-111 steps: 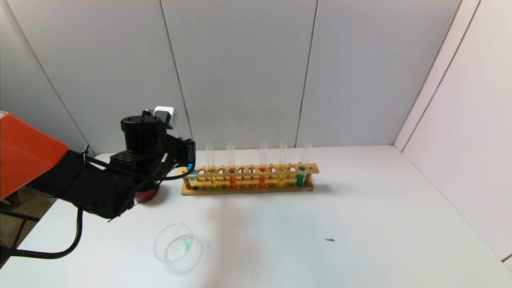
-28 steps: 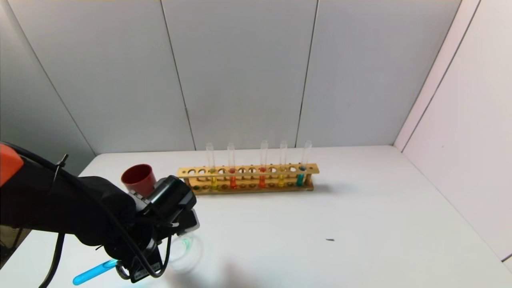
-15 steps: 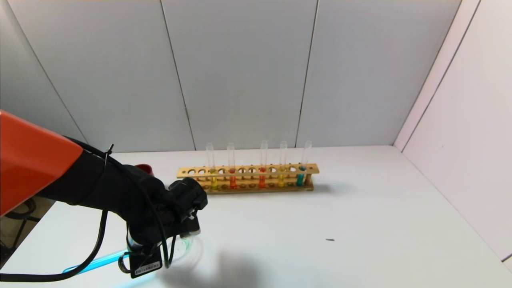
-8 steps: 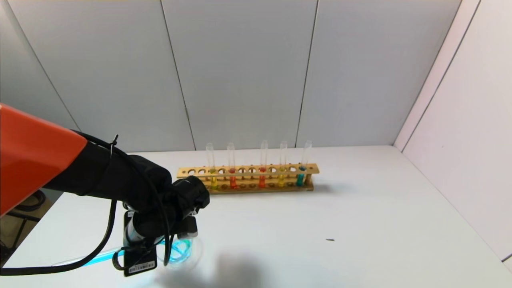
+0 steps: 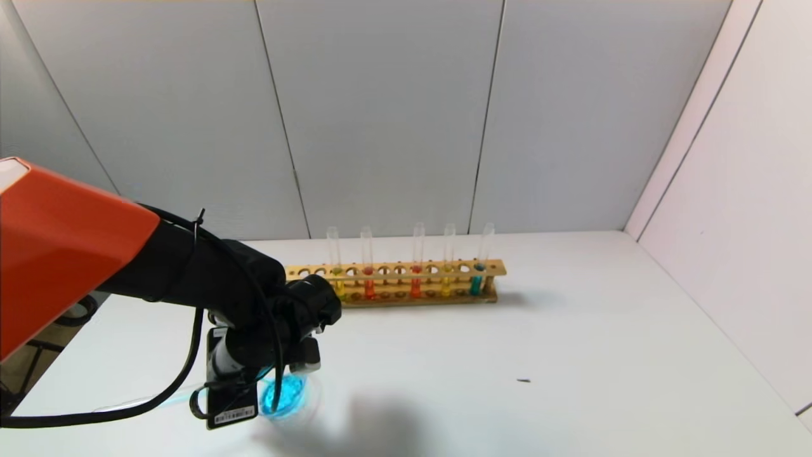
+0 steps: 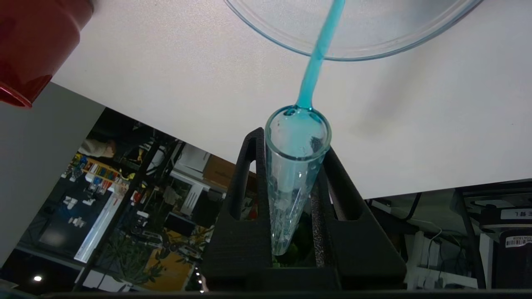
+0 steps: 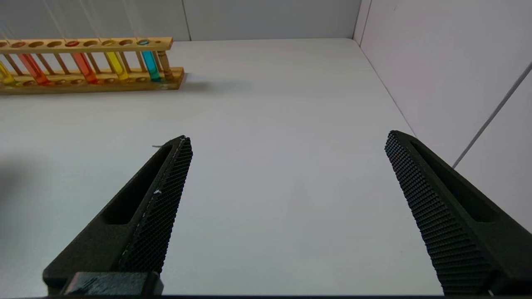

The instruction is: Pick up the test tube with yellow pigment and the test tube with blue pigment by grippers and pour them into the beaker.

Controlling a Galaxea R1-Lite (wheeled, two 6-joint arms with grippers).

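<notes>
My left gripper (image 5: pixel 254 371) is shut on the test tube with blue pigment (image 6: pixel 291 182), holding it tilted, mouth down, over the beaker (image 5: pixel 293 395). A thin blue stream (image 6: pixel 316 62) runs from the tube's mouth past the beaker's rim (image 6: pixel 291 41). Blue liquid pools in the beaker, and the tube's body (image 5: pixel 146 401) looks almost drained. Two yellow test tubes (image 5: pixel 338 289) (image 5: pixel 446 285) stand in the wooden rack (image 5: pixel 393 298). The right gripper (image 7: pixel 286 139) hangs open above bare table, away from the rack (image 7: pixel 83 83).
The rack also holds two orange-red tubes (image 5: pixel 368 285) (image 5: pixel 415 285) and a teal tube (image 5: pixel 476 282). A dark-red cup (image 6: pixel 33 41) stands close to the left gripper, hidden by the arm in the head view. White walls close the back and right.
The left arm has tipped the blue tube further. The blue liquid has run out of the tube into the beaker, which now shows a blue pool.
</notes>
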